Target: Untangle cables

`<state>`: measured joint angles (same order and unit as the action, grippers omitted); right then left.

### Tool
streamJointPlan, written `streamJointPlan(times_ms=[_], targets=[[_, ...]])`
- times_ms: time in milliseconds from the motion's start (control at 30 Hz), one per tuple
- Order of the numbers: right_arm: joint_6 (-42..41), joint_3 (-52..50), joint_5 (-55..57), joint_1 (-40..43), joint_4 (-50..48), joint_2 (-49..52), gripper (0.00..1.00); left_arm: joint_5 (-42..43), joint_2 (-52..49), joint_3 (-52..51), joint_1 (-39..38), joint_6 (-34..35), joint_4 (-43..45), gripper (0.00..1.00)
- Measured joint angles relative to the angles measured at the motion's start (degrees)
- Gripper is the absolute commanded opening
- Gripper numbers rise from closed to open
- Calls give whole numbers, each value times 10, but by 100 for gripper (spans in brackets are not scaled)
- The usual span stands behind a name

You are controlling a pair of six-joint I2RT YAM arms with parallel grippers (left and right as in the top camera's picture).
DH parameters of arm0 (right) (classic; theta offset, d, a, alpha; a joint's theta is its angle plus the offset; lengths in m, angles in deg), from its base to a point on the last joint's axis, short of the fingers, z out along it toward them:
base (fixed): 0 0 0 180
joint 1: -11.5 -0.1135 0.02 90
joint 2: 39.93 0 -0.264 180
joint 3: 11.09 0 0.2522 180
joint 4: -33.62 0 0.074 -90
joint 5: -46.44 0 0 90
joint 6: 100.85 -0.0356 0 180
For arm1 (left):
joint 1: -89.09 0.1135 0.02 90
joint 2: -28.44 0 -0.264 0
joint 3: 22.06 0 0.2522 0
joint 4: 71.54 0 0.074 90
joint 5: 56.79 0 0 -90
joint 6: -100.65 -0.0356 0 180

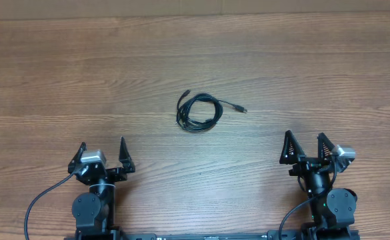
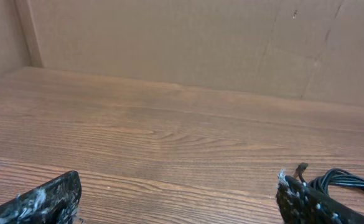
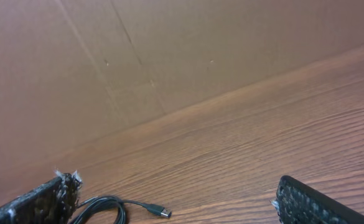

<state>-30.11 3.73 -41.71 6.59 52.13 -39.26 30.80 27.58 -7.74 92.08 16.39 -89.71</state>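
Note:
A small coiled bundle of thin black cables (image 1: 199, 112) lies at the middle of the wooden table, one plug end sticking out to the right (image 1: 242, 108) and another up at the left (image 1: 188, 93). My left gripper (image 1: 103, 155) is open and empty near the front left, well away from the bundle. My right gripper (image 1: 307, 147) is open and empty near the front right. The left wrist view shows part of the coil (image 2: 350, 182) behind the right finger. The right wrist view shows the coil's edge and a silver-tipped USB plug (image 3: 160, 211).
A brown cardboard wall (image 2: 200, 37) runs along the table's far edge. The thicker black arm cables (image 1: 38, 203) trail off at the front by each arm base.

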Motion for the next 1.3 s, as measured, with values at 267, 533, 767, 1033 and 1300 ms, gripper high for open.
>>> streamJointPlan(times_ms=[267,533,767,1033,1300], targets=[[0,0,0,0,0,0,100,0,0,0,0,0,0,100],[0,0,0,0,0,0,100,0,0,0,0,0,0,100],[0,0,0,0,0,0,100,9,0,0,0,0,-1,100],[0,0,0,0,0,0,100,22,0,0,0,0,-1,100],[0,0,0,0,0,0,100,29,0,0,0,0,-1,99]])
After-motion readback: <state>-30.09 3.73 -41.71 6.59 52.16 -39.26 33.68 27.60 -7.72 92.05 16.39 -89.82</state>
